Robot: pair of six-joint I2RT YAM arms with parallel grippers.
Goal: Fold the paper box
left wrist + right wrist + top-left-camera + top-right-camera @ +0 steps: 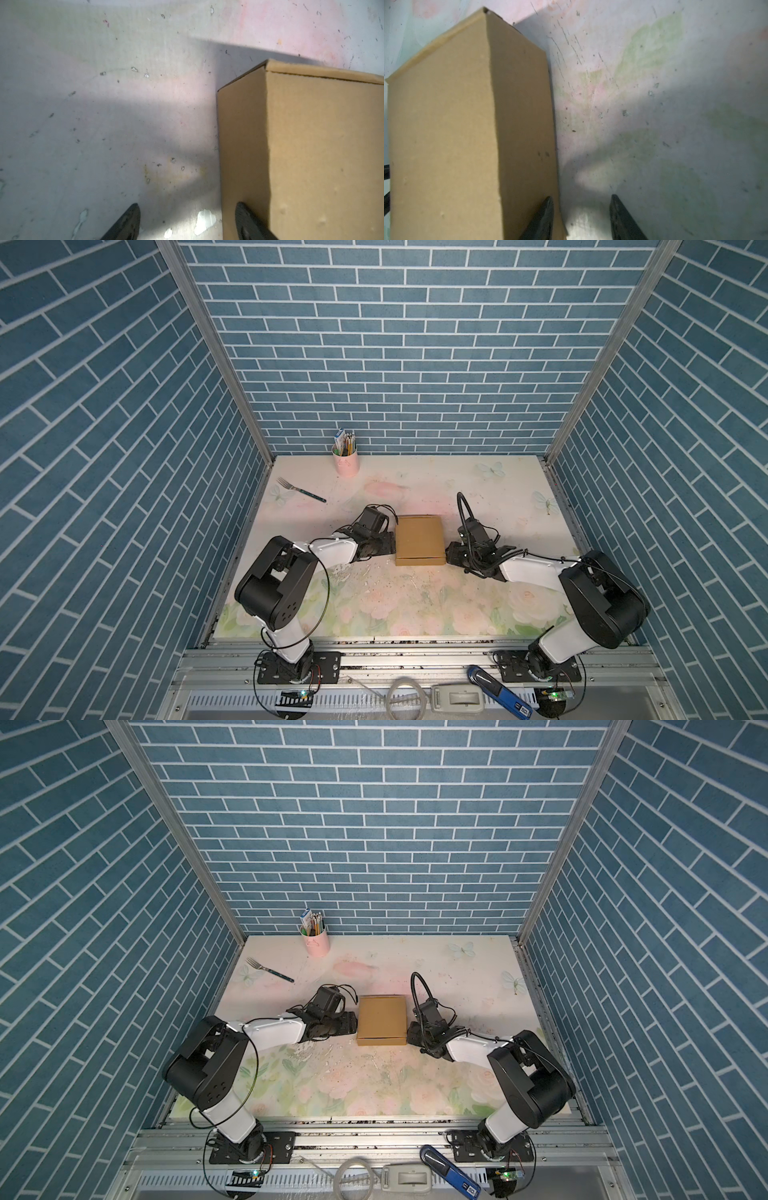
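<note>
On paper box (419, 539) am seeing matt brown kraft cardbd, unprinted, fibrous at cut edges, few small dimples close up. The worktop (415, 605) is wearing a printed floral sheet, low sheen, scuffed, scratched, w/ chipped white patches. Jaws of left gripper (187, 220) & right gripper (581, 216) are looking matt black, finely textured. The arm shells (332, 549) are reading as smooth white & black plastic. The fork (301, 489) is showing bare metal tines, dark handle.
</note>
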